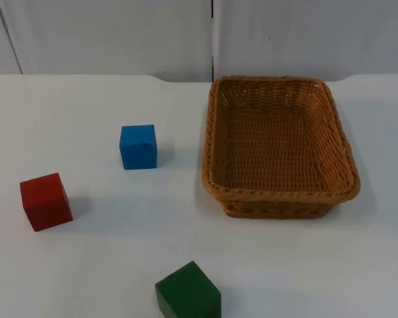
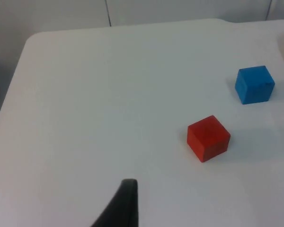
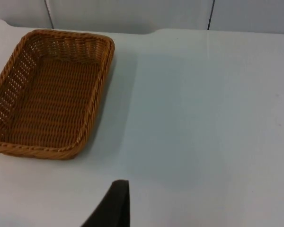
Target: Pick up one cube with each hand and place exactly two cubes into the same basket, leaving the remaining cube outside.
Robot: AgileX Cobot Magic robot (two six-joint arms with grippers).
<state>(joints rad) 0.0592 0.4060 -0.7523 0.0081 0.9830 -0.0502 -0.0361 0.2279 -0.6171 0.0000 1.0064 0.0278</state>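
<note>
the red cube (image 1: 46,201) lies far left, the blue cube (image 1: 138,146) nearer the middle, the green cube (image 1: 188,292) at the front edge, all apart, so each can be taken separately. the wicker basket (image 1: 212,132) stands empty at right. left gripper (image 2: 125,203) waits above the table before the red cube, right gripper (image 3: 114,203) beside the basket; whether they are spread, i cannot tell.

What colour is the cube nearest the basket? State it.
Blue: the blue cube beside the wicker basket, clearest in the top view.
</note>
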